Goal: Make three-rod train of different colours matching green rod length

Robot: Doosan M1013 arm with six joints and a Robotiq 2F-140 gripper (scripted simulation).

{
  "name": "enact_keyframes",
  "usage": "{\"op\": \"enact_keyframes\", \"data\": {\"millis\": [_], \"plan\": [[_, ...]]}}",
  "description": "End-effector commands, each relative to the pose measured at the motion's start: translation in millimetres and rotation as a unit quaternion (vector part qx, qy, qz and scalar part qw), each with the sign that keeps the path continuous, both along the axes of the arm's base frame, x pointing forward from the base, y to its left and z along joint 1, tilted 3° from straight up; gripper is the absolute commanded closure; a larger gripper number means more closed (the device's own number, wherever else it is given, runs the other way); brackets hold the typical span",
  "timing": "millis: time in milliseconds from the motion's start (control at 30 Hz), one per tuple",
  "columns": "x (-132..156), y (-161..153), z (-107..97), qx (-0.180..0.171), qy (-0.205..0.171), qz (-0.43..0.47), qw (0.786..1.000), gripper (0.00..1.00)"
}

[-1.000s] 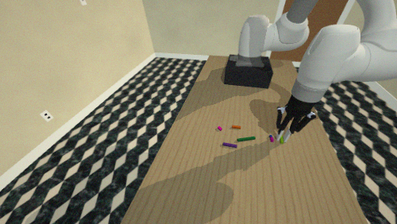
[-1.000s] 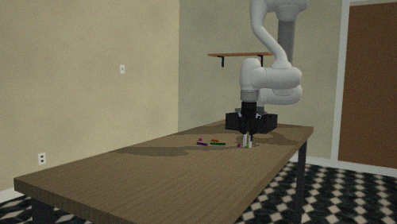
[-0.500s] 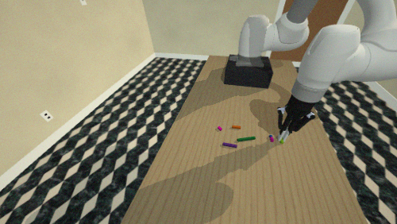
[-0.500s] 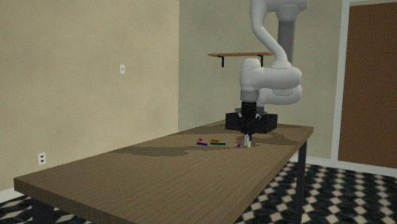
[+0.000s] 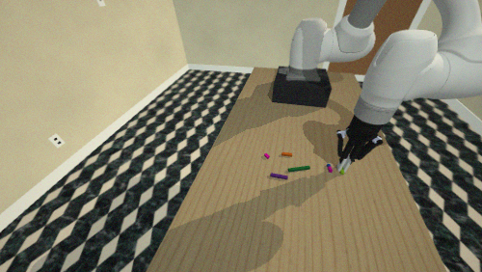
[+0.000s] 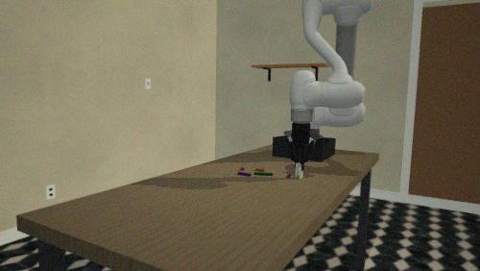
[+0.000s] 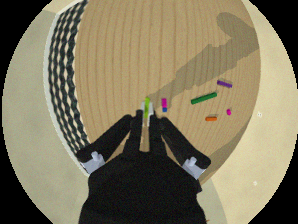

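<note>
While a blue rod (image 5: 329, 165) (image 7: 164, 109) and magenta rod (image 5: 330, 170) (image 6: 288, 176) (image 7: 164, 102) are sitting end to end, gripper (image 5: 344, 165) (image 6: 299, 171) (image 7: 146, 107) is clamping the lime rod (image 5: 342, 172) (image 6: 298, 178) (image 7: 147, 101) just beside them.

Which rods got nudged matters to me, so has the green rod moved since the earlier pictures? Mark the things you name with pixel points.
No, the green rod (image 5: 299, 169) (image 6: 263, 174) (image 7: 204, 98) shows no visible move: in the top view it keeps its place relative to the black base block (image 5: 301, 94).
</note>
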State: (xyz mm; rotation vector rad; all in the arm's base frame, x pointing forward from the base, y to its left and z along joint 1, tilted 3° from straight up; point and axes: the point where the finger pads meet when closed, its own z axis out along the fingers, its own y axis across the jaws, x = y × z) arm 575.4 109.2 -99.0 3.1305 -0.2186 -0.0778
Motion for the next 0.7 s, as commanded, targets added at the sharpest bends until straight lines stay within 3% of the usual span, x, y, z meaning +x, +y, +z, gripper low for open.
{"op": "enact_keyframes", "data": {"millis": [0,267,467,533,667], "plan": [[0,0,0,0.0,0.0,0.0,1.0,0.97],[0,0,6,0.0,0.0,0.0,1.0,0.97],[2,0,40,0.0,0.0,0.0,1.0,0.97],[2,0,40,0.0,0.0,0.0,1.0,0.97],[3,0,70,0.0,0.0,0.0,1.0,0.97]]}}
